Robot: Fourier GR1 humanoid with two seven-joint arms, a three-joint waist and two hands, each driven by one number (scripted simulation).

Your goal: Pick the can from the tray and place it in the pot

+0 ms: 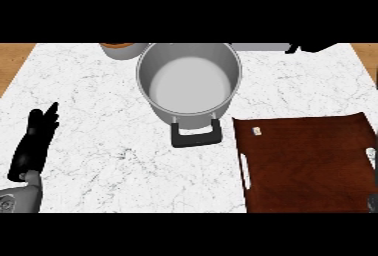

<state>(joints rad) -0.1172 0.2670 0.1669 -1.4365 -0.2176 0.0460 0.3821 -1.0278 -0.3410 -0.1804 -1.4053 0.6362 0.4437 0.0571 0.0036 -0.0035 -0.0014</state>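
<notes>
A grey metal pot (189, 80) stands open and empty at the counter's far middle, its black handle (196, 135) pointing toward me. To its right lies the dark brown tray (310, 170), with a white slot handle on its left side. One small pale object (256, 131) sits on the tray near its far left corner; it is too small to tell whether it is the can. My left hand (33, 142) rests at the left edge with its fingers straight, holding nothing. My right hand does not show; only a dark grey bit (373, 202) peeks in at the right edge.
An orange-brown bowl (124, 48) is cut off by the top edge, left of the pot. A grey and black shape (295, 47) lies along the top edge at the right. White marble counter (111, 165) spreads between my left hand and the tray.
</notes>
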